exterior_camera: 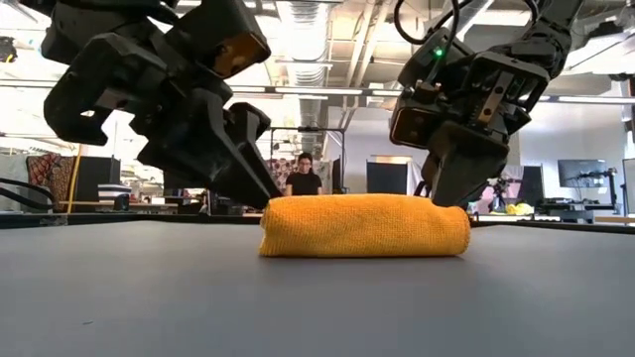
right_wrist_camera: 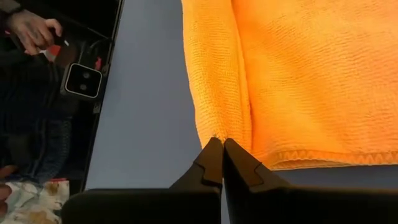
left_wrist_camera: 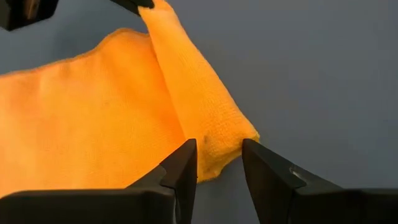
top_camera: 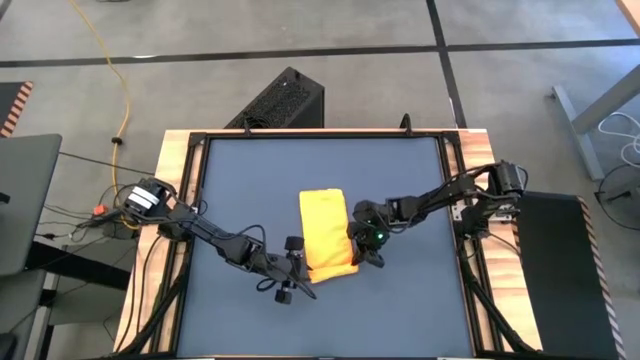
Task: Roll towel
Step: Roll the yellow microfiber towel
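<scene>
The yellow-orange towel [top_camera: 324,222] lies in the middle of the dark blue table [top_camera: 250,170]. Its near end is rolled into a thick roll [exterior_camera: 365,226], and the rest lies flat toward the far edge. My left gripper [left_wrist_camera: 219,163] is at the roll's left end, fingers apart, with the roll's end [left_wrist_camera: 221,146] between the tips. My right gripper [right_wrist_camera: 222,144] is shut, its tips at the roll's right end. In the high view the two grippers flank the roll, left gripper [top_camera: 297,264], right gripper [top_camera: 361,254]. My left gripper slants down at the roll's left end [left_wrist_camera: 214,155], which lies on the table between its fingers; whether the fingers [left_wrist_camera: 185,163] touch the cloth I cannot tell. My right gripper slants down from the table's right, its shut fingertips against the edge of the roll's right end [right_wrist_camera: 217,132]. Whether any cloth is caught between them I cannot tell. The roll rests on the table.
A black box [top_camera: 282,100] stands beyond the table's far edge, and a large grey panel stands off the left side. A person [exterior_camera: 303,177] stands far back in the room, and a hand [right_wrist_camera: 31,28] shows beyond the table's edge. Bare table surrounds the towel.
</scene>
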Motion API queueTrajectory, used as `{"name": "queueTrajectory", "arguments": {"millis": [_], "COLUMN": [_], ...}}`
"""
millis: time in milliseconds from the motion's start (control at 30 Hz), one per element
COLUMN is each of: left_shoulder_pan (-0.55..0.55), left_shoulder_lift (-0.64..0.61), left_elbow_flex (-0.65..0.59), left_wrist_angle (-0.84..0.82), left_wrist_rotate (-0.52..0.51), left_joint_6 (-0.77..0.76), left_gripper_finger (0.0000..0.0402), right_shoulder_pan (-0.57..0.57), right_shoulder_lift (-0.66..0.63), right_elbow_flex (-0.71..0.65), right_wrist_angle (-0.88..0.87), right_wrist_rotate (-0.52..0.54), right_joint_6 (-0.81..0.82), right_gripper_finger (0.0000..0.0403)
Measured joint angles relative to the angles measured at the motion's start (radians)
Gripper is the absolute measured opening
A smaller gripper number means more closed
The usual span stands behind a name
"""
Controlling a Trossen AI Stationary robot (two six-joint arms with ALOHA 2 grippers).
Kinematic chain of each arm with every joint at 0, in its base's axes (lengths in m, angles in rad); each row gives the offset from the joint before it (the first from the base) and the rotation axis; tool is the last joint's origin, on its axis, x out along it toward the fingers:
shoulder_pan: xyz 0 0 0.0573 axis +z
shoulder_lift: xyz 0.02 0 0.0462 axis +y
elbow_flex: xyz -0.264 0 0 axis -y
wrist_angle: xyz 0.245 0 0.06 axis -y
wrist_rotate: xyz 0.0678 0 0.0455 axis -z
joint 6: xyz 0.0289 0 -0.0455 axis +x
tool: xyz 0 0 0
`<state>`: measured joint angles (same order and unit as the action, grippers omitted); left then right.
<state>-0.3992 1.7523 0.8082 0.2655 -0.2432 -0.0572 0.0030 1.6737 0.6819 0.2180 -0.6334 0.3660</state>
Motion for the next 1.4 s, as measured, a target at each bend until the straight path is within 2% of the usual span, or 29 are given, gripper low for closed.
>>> {"name": "queueTrajectory", "arguments": {"millis": [233,600,700,833,933,1000,1100,1267,1400], "left_shoulder_pan": [0.000,0.045,0.057,0.060,0.059,0.059,0.064,0.086,0.100], "left_shoulder_lift": [0.000,0.000,0.013,0.072,0.100,0.103,0.103,0.103,0.103], "left_elbow_flex": [0.000,0.000,0.001,0.001,0.001,0.001,0.001,0.001,0.002], "left_wrist_angle": [-0.010,-0.029,-0.021,0.030,0.090,0.094,0.092,0.079,0.071], "left_wrist_rotate": [-0.042,-0.025,0.011,0.070,0.082,0.082,0.098,0.186,0.241], "left_joint_6": [-0.006,-0.016,-0.030,-0.084,-0.124,-0.140,-0.154,-0.195,-0.217], "left_gripper_finger": [0.0140,0.0135,0.0115,0.0066,0.0021,0.0007,0.0002,0.0001,0.0000], "right_shoulder_pan": [-0.015,-0.040,-0.039,-0.039,-0.039,-0.039,-0.039,-0.038,-0.063], "right_shoulder_lift": [0.000,0.000,0.000,0.000,0.000,0.000,0.000,0.000,-0.004], "right_elbow_flex": [0.000,0.000,0.000,0.001,0.001,0.001,0.001,0.001,0.001], "right_wrist_angle": [-0.001,-0.008,-0.012,-0.037,-0.044,-0.047,-0.050,-0.046,-0.051], "right_wrist_rotate": [0.002,0.005,0.006,0.010,0.031,0.052,0.065,0.063,0.013], "right_joint_6": [0.004,0.021,0.021,0.018,0.017,0.016,0.002,-0.041,-0.041], "right_gripper_finger": [0.0020,0.0020,0.0020,0.0020,0.0020,0.0022,0.0037,0.0089,0.0133]}}
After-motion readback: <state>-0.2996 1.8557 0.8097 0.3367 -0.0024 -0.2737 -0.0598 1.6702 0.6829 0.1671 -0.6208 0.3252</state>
